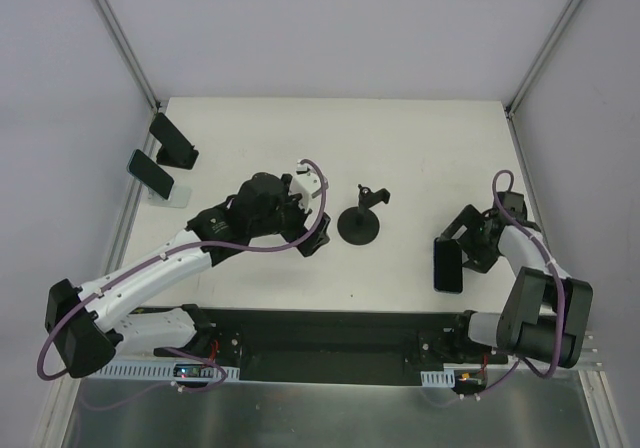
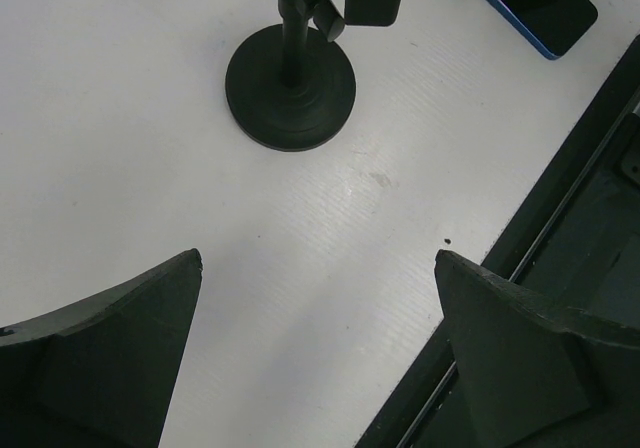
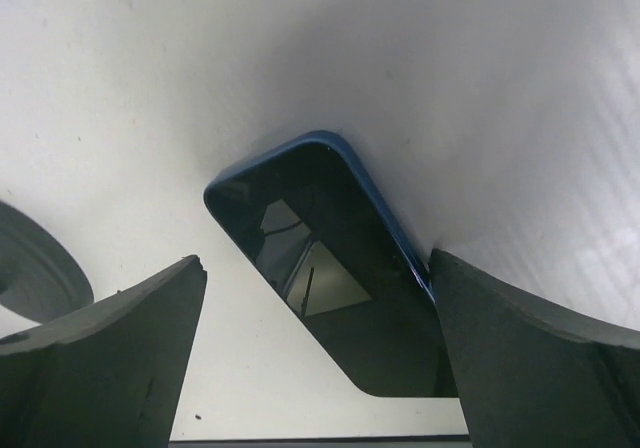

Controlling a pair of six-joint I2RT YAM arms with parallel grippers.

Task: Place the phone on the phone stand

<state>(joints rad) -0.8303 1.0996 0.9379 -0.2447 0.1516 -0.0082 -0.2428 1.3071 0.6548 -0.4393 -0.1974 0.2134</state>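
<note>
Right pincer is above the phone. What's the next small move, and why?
Probably lower the right pincer and shut it on the phone: its jaws stand open, and the phone lies flat on the table between them, ungripped.

a lab test cell: white table walled by plain panels.

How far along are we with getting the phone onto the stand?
Done: nothing yet; the phone lies flat on the table, apart from the empty stand. In hand: the open right end effector hangs over the phone, not gripping. Remaining: grasp, lift, and seat it on the stand.
</note>
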